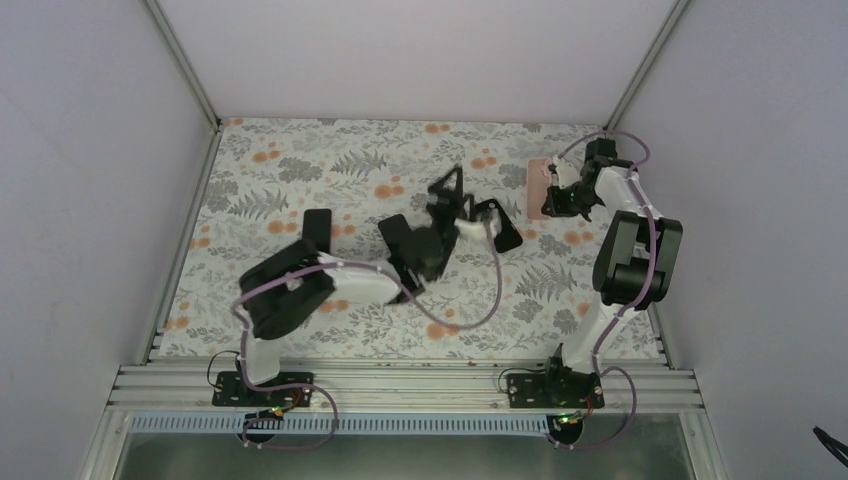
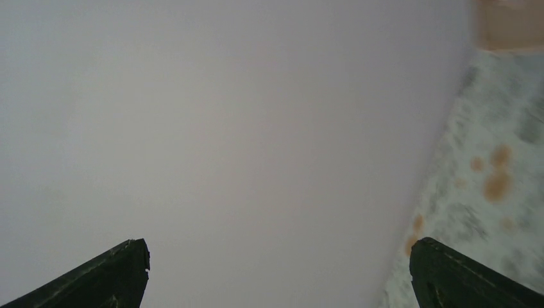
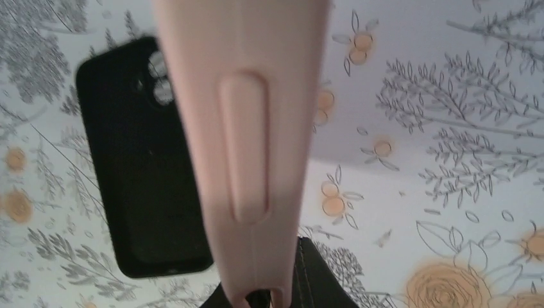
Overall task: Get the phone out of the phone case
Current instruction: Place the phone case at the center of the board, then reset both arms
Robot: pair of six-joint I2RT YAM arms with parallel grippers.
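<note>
Right wrist view: the right gripper (image 3: 260, 296) is closed on a pale pink phone case (image 3: 247, 128), pinching its lower end so that the case stands edge-on to the lens. The case is smooth and matte, and its side carries one long raised button cover. From this angle it cannot be told whether anything sits inside it. Behind it and to the left, an empty black phone (image 3: 138, 173) case lies flat on the floral tablecloth (image 3: 449, 192), open side up. Its corners are rounded and its camera holes are partly hidden by the pink edge.

From the top camera, the pink case shows as a narrow strip at the far right of the table, against the right arm's wrist. The black case lies just left of it, angled on the cloth and apart from both grippers.

The left gripper (image 1: 452, 190) is over the middle of the table, blurred, beside the black case. In its own wrist view the two dark fingers (image 2: 122, 269) stand wide apart with nothing between them, against a plain grey wall. A second dark slab (image 1: 317, 228) lies on the cloth further left.
</note>
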